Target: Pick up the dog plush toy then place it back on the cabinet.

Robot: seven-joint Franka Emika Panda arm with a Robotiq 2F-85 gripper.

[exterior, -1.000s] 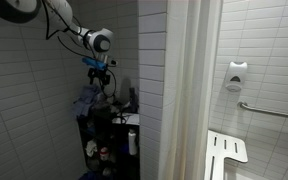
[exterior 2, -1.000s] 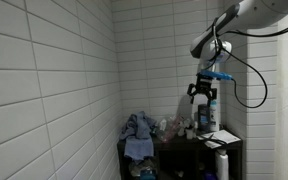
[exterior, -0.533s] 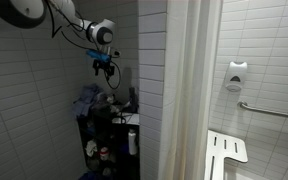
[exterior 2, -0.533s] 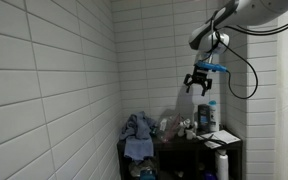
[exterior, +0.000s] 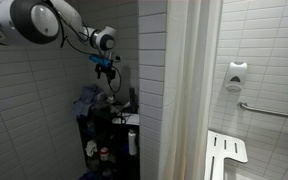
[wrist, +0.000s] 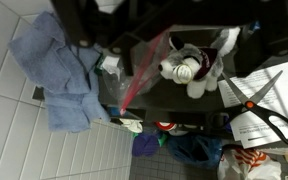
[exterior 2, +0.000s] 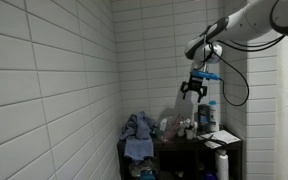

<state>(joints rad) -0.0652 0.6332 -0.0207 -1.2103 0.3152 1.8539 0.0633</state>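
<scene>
A tiled bathroom: white wall tiles, a shower curtain, and, well apart from the gripper, a fold-down slatted seat, grab bar and soap dispenser

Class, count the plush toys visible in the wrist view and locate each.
1. The dog plush toy lies on the cabinet top, between the blue towel and the scissors. Clutter could hide others.

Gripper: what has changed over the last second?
The gripper, open and empty, rose above the cabinet and drifted sideways towards the tiled side wall in an exterior view, then dipped slightly. Nothing taken or released. The cabinet and blue cloth stayed put.
</scene>
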